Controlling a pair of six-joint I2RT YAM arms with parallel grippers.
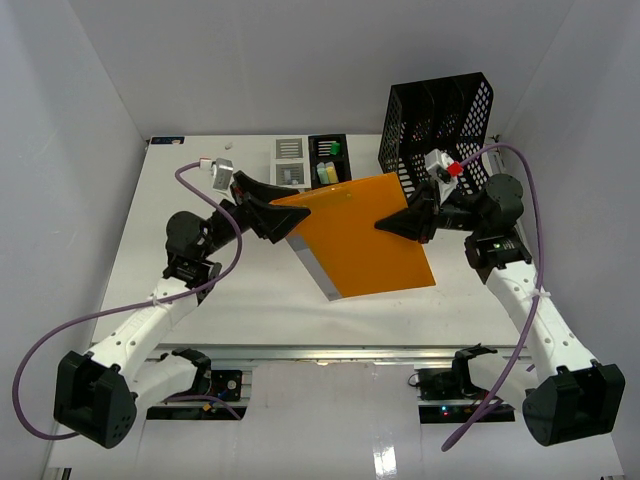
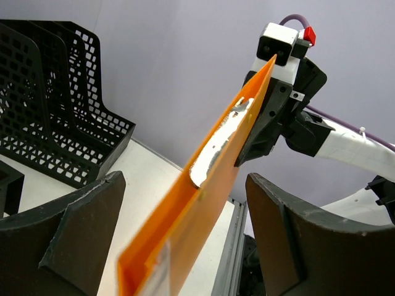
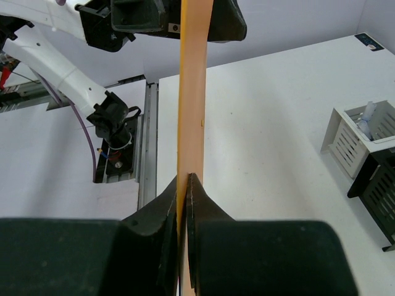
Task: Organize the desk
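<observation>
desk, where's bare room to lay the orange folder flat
Bare: desk strip between the orange folder and the front rail, and the left edge by the wall. Crowded: back right, around the file rack and pen tray.

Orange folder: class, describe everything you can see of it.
The orange folder is thin and flat, card or plastic by its look, with a pale strip along one edge and a white scuffed patch on one face. It is held on edge, tilted, over the desk. The right hand is shut on one side; the left hand stands open around the opposite corner, not gripping.
</observation>
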